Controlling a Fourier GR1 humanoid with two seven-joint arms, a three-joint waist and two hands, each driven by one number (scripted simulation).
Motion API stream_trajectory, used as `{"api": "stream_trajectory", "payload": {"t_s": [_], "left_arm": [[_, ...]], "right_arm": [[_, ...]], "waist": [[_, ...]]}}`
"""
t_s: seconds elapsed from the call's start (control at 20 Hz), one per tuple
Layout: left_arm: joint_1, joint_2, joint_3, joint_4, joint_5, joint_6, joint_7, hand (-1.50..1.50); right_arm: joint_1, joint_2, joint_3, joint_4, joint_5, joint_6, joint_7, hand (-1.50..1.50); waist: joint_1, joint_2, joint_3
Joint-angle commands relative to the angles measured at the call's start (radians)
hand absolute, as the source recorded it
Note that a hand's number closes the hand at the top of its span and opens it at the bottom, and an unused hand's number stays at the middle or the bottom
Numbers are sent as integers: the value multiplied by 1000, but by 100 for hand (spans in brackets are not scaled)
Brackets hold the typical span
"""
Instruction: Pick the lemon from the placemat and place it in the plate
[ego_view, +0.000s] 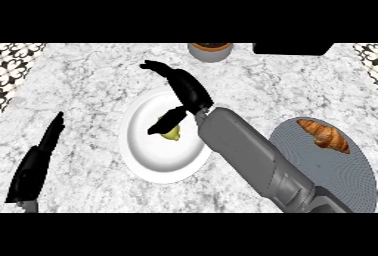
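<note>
Marble counter (88, 80) all around. Lemon (173, 133) lying in the white plate (148, 165). Right hand (184, 87) above it, fingers spread and relaxed, thumb just over the fruit. Left hand (37, 160) resting open at left edge. Croissant (325, 135) on grey placemat (325, 170).

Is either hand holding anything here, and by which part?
Nothing is held. The lemon lies on the plate, the right hand open above it; the left hand rests open.
</note>
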Motion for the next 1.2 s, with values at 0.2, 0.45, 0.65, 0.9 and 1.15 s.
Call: {"api": "stream_trajectory", "payload": {"t_s": [0.2,0.45,0.65,0.9,1.15], "left_arm": [[26,16,24,6,8,-11,-41,0],[8,-4,14,12,1,-4,-31,0],[2,-10,1,-18,-10,-2,-12,0],[-9,24,24,-50,21,-48,26,0],[-39,1,16,1,14,-36,-5,0]], "right_arm": [[-8,-60,-268,105,-183,120,-122,-150],[-21,-177,-374,264,-218,297,-345,-150],[-53,-291,-417,356,-219,449,-442,-150],[-54,-331,-415,493,-158,504,-583,-150],[-96,-374,-437,584,-143,546,-625,-150]], "waist": [[-12,1,0],[1,8,1],[7,10,1],[17,12,2],[25,19,2]]}}
